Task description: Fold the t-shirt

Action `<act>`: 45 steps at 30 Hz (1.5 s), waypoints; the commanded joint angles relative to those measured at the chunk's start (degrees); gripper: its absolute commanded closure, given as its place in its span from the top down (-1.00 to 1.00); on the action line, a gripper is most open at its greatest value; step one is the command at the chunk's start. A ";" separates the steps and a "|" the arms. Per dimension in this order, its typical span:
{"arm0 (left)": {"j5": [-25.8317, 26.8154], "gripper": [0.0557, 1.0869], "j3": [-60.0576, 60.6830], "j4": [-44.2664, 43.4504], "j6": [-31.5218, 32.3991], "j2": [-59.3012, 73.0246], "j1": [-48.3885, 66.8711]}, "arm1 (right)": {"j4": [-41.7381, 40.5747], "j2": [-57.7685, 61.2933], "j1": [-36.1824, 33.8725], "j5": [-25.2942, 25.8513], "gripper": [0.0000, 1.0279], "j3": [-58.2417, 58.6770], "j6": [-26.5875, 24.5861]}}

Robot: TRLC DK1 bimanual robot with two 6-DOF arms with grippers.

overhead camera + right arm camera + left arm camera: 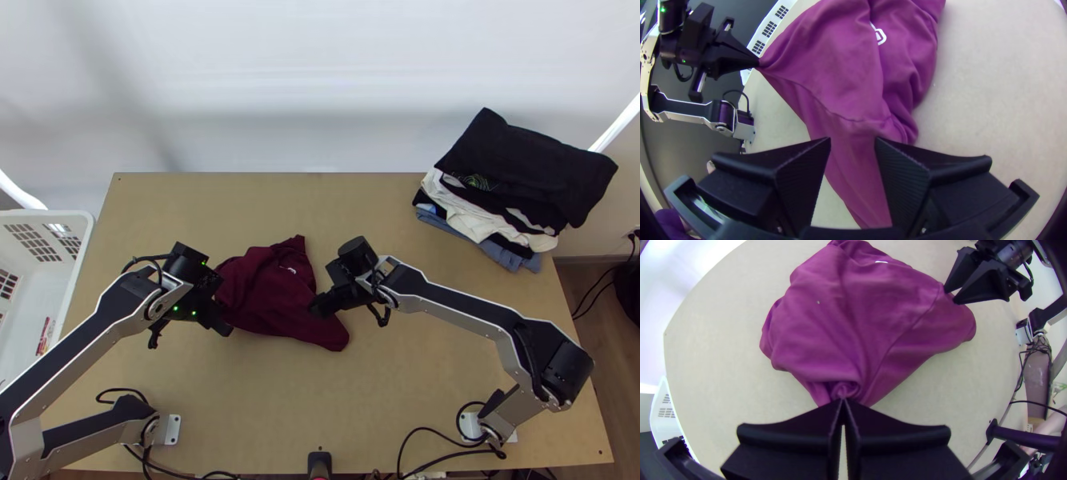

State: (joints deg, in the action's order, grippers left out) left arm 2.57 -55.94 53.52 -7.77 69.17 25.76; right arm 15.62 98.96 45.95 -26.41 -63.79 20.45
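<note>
Folding, early stage.

Left to right: one basket [70, 272], left edge; left claw [842, 401], closed on the single shirt [268, 296], bunched left of centre; right claw [852, 141], wide over the shirt, near centre; one garment pile [520, 160], upper right. No neat fold is visible; spreading and folding apparently remain.

t-shirt [260, 296]: maroon, white mark [290, 270] | clothes pile [528, 164], upper right: black, cream, blue | basket [48, 214]: white | tabletop [264, 400]: tan
</note>
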 commanded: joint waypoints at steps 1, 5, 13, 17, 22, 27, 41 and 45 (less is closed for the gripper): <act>0.51 -0.92 -1.01 0.98 -0.23 0.44 -0.27 | -0.68 0.10 -0.78 -0.04 -0.05 -0.19 -1.81; 0.51 -0.92 -1.10 0.98 -0.32 0.44 -0.27 | -1.91 0.27 -1.04 0.57 -0.05 -0.37 -3.04; 0.51 -0.92 -1.27 1.15 -0.58 0.27 -0.53 | -3.84 0.80 -1.22 4.18 -0.05 -0.99 -6.30; 0.42 -0.92 -1.36 1.24 -0.93 0.27 -0.80 | -3.84 0.97 -2.01 4.27 -0.05 -1.78 -7.35; 0.42 -0.92 -1.45 1.15 -1.28 0.53 -0.97 | -3.84 0.62 -3.15 4.18 -0.05 -2.74 -7.79; 0.42 -0.92 -1.45 1.15 -1.28 0.79 -1.06 | -3.93 2.29 -3.50 4.18 -0.05 -3.18 -7.88; 0.51 -0.92 -1.54 1.33 -1.28 0.88 -1.76 | -3.84 5.28 0.19 4.09 -0.53 -3.27 -3.22; 0.51 -0.92 -1.98 1.24 -1.02 0.88 -1.85 | -3.84 3.17 0.10 4.18 -0.94 -2.39 2.05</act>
State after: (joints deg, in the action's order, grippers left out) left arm 2.57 -56.05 53.74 -7.79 69.43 24.36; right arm 12.03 103.61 45.98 -22.31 -66.50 18.41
